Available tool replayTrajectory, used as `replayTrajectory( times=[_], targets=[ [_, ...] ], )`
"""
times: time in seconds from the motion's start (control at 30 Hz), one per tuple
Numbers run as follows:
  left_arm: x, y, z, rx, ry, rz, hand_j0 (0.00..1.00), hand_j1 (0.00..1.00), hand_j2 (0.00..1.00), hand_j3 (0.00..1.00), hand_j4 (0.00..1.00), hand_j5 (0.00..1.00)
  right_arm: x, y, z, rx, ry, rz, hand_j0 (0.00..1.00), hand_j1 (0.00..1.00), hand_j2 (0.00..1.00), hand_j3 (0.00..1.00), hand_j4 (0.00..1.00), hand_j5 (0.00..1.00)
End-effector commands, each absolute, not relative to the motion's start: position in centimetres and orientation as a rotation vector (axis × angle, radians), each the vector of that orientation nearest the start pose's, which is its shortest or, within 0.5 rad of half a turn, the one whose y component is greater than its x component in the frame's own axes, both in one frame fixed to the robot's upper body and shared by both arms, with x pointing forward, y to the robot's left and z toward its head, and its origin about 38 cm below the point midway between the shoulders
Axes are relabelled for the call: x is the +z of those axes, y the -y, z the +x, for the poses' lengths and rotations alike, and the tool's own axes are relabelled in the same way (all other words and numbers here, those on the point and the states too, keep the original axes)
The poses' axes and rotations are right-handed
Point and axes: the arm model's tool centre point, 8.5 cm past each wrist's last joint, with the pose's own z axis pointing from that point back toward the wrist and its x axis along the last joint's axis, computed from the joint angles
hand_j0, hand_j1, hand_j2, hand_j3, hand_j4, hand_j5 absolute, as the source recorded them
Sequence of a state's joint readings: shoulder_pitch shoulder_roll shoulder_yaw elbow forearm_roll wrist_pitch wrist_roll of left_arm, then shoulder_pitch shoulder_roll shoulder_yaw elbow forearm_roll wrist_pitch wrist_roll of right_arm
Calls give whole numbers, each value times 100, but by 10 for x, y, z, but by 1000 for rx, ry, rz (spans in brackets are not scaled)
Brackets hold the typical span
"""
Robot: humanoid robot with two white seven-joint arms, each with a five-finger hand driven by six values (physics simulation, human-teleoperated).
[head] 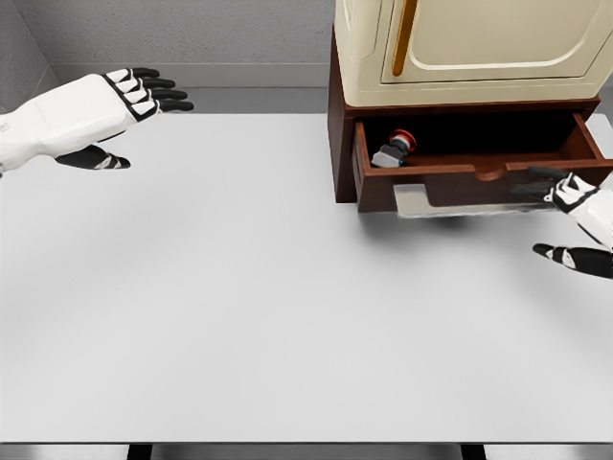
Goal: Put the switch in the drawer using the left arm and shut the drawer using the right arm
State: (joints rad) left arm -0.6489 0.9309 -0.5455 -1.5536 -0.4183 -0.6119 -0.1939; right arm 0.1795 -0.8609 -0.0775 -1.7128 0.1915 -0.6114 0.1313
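One switch (394, 149) in one open drawer (479, 177), one cabinet (469, 53) above it, one table (239, 287), two hands: left hand (124, 110), right hand (573, 216).

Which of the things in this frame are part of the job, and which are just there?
Job:
switch, lying in the open drawer
drawer
left hand, open, away over the table
right hand, open, at the drawer front

Just there:
cream cabinet above the drawer
table

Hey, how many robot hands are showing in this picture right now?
2. The left hand hangs open above the table's far left corner; the right hand is at the right edge, fingers open at the front of the open drawer.
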Motion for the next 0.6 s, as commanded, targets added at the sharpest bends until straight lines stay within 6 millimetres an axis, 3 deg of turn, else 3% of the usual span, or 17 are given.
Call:
replayTrajectory(
  times=[0.0, 0.23, 0.43, 0.57],
  targets=[
    [293, -317, 424, 2539, -2327, -885, 100, 100, 100, 100, 100, 100, 201, 398, 310, 1370, 1795, -486, 83, 83, 83, 83, 83, 83],
    [294, -317, 424, 2535, -2327, -884, 100, 100, 100, 100, 100, 100, 203, 397, 311, 1371, 1801, -489, 83, 83, 83, 83, 83, 83],
    [297, -318, 425, 2525, -2330, -896, 100, 100, 100, 100, 100, 100, 228, 396, 321, 1332, 1881, -498, 82, 82, 82, 82, 82, 82],
    [297, -318, 425, 2526, -2331, -897, 100, 100, 100, 100, 100, 100, 234, 391, 319, 1362, 1892, -491, 82, 82, 82, 82, 82, 82]
  ],
)
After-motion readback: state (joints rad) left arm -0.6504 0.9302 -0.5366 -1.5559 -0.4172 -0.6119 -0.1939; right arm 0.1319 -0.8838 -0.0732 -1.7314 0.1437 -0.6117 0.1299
